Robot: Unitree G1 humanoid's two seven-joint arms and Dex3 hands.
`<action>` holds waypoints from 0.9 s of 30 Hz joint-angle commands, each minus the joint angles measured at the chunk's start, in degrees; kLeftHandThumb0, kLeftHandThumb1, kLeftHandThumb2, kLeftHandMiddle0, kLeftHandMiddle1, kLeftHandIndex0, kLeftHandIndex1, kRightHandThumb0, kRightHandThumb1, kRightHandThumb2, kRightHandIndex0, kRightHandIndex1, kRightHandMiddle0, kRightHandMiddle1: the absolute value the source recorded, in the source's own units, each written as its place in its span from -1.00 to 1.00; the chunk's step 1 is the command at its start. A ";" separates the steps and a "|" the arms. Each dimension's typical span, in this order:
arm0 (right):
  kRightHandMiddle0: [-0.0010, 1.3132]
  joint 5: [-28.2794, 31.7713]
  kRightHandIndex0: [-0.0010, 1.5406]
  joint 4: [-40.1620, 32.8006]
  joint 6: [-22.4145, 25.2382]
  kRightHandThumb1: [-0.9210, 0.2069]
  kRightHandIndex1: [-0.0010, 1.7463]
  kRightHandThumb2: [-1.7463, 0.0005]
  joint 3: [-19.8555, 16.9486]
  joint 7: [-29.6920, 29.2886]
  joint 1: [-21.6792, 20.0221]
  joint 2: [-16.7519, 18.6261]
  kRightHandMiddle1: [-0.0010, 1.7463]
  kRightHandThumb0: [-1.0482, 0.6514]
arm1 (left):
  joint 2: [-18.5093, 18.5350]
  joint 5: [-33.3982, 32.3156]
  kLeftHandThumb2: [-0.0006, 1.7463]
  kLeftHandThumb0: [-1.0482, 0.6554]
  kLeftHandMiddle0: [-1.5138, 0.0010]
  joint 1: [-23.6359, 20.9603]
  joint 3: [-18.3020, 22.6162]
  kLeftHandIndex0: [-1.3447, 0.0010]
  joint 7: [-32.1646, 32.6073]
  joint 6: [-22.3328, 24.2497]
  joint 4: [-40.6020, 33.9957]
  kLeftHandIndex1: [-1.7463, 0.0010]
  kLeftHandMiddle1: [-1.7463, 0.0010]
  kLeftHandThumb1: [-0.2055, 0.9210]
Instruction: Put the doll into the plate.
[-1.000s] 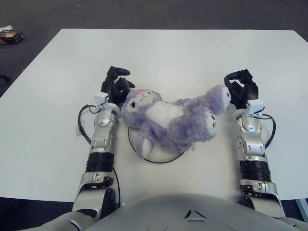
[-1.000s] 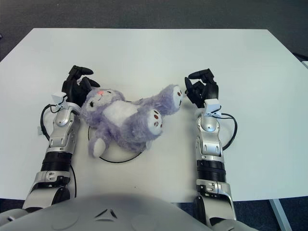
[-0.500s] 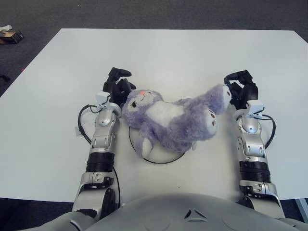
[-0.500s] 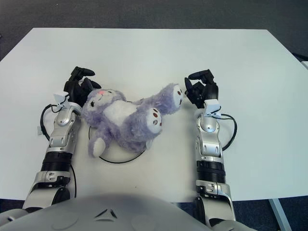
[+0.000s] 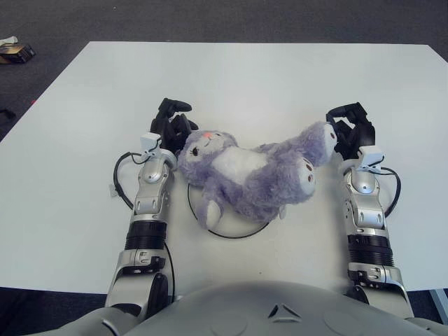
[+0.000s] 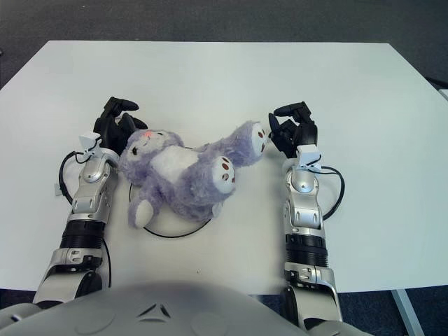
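Left hand (image 5: 170, 124) at doll's (image 5: 248, 176) head, right hand (image 5: 352, 131) by its foot; whether either grips, cannot tell. Almost nothing moved over the last second; doll lies over plate (image 5: 231, 232), release looks due.

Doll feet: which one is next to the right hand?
The raised foot, stretched out toward the right hand. The other foot sits lower, nearer the plate, with its sole facing up.

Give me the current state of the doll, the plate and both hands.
doll: lying on its back across the plate, one leg stretched toward the right hand.
plate: flat on the table, mostly covered.
left hand: against the doll's head.
right hand: at the doll's raised foot.
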 commanded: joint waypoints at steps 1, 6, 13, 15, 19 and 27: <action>-0.34 0.18 -0.01 -0.02 -0.08 -1.00 0.88 0.65 -0.32 -0.24 0.59 0.55 0.73 -0.19 | 0.23 0.37 0.37 0.22 0.27 1.23 -0.45 0.57 -0.37 1.77 2.02 -1.00 -0.98 0.13; -0.34 0.21 -0.01 0.09 -0.14 -1.00 0.88 0.65 -0.30 -0.25 0.62 0.67 0.73 -0.19 | 0.28 0.35 0.37 0.22 0.27 1.16 -0.45 0.56 -0.39 1.71 2.06 -1.00 -0.98 0.12; -0.35 0.26 -0.01 0.23 -0.33 -1.00 0.88 0.65 -0.27 -0.21 0.75 0.79 0.73 -0.19 | 0.38 0.21 0.37 0.22 0.27 1.13 -0.36 0.56 -0.57 1.53 2.20 -1.00 -0.98 0.12; -0.35 0.31 -0.01 0.29 -0.38 -1.00 0.88 0.65 -0.29 -0.19 0.76 0.81 0.74 -0.19 | 0.40 0.21 0.37 0.22 0.27 1.12 -0.36 0.56 -0.59 1.49 2.21 -1.00 -0.98 0.12; -0.35 0.37 -0.01 0.20 -0.33 -1.00 0.88 0.65 -0.30 -0.18 0.84 0.87 0.74 -0.19 | 0.39 0.27 0.37 0.22 0.27 1.23 -0.42 0.56 -0.54 1.48 2.04 -1.00 -0.98 0.12; -0.35 0.35 -0.01 -0.03 -0.13 -1.00 0.89 0.65 -0.29 -0.22 0.96 0.96 0.74 -0.19 | 0.35 0.34 0.38 0.22 0.27 1.38 -0.48 0.56 -0.44 1.53 1.68 -1.00 -0.98 0.11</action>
